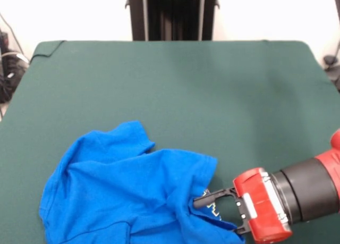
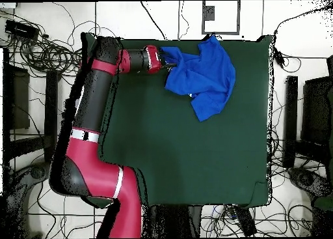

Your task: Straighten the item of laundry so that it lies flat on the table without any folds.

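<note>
Big green table [image 1: 175, 79] out front, where the crumpled blue shirt [image 1: 127, 191] sits at the near-left with the claw [image 1: 210, 209] coming in sideways from its right, fingers open at the hem, while overhead the shirt [image 2: 201, 77] sprawls along one table edge and shows folds trailing away from the claw [image 2: 168, 62].

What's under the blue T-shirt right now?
Under the crumpled blue T-shirt only the green table shows around it. The gripper meets its edge, where a bit of white print peeks out; anything beneath the folds is covered.
</note>
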